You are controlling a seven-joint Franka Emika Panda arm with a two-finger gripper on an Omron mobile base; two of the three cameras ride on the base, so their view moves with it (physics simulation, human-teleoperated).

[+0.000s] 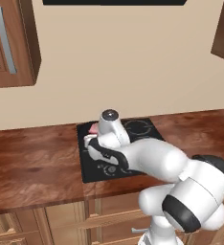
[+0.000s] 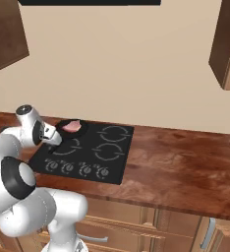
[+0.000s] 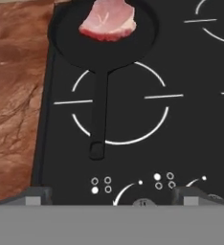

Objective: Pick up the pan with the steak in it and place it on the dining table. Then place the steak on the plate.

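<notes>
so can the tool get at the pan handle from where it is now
Probably yes. The tool is open above the stovetop, and the pan with the steak points its handle toward it, with nothing between.

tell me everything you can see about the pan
The pan is a flat, round, matte black frying pan with a low rim and a straight black handle whose end has a small hanging hole. It sits level on the black stovetop, at a back burner near the stovetop's left edge, its handle lying across the front burner ring toward the knobs. The pinkish-red steak lies inside it. The open gripper hangs short of the handle's end, not touching it.
</notes>
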